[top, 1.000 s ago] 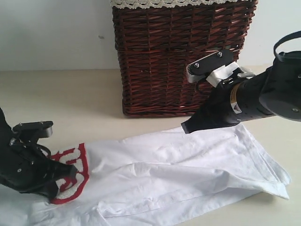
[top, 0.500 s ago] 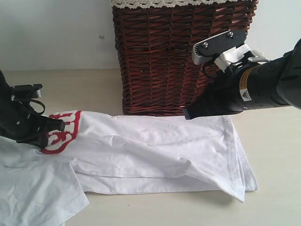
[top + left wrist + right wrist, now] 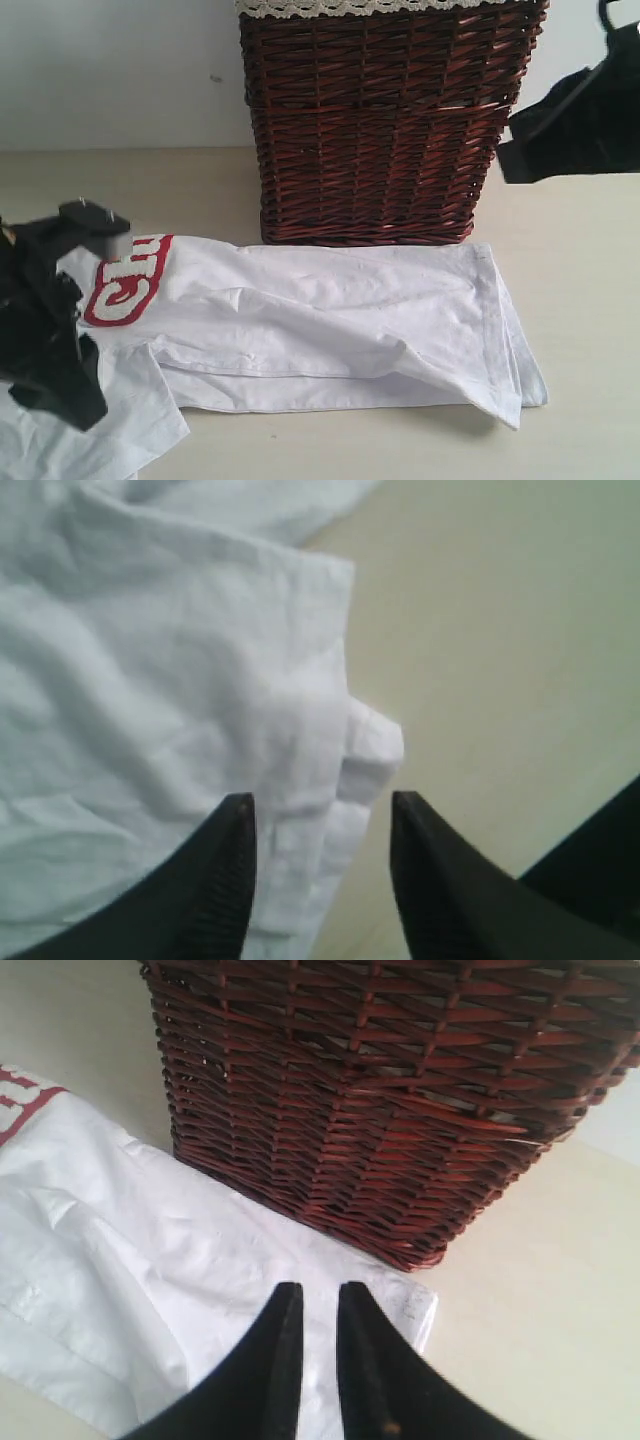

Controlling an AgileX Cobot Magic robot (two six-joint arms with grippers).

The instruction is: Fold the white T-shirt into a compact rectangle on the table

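Observation:
The white T-shirt (image 3: 330,320) lies on the table (image 3: 580,300) in front of the basket, folded over into a long band, with its red-edged lettering (image 3: 125,280) at the left end. My left gripper (image 3: 55,390) hovers blurred over the shirt's left end. The left wrist view shows this gripper (image 3: 320,800) open, with a folded hem of the shirt (image 3: 200,680) lying below the gap, not pinched. My right gripper (image 3: 510,160) is raised at the right, clear of the cloth. It (image 3: 320,1288) stands slightly open and empty above the shirt's corner (image 3: 405,1310).
A dark wicker basket (image 3: 380,120) with lace trim stands right behind the shirt, and is also close in the right wrist view (image 3: 380,1110). Bare tabletop lies to the right of the shirt and along the front edge. A pale wall rises behind.
Both grippers have let go of the shirt. The right one rose up and to the right; the left one rose mostly straight up. The shirt stays where it was laid.

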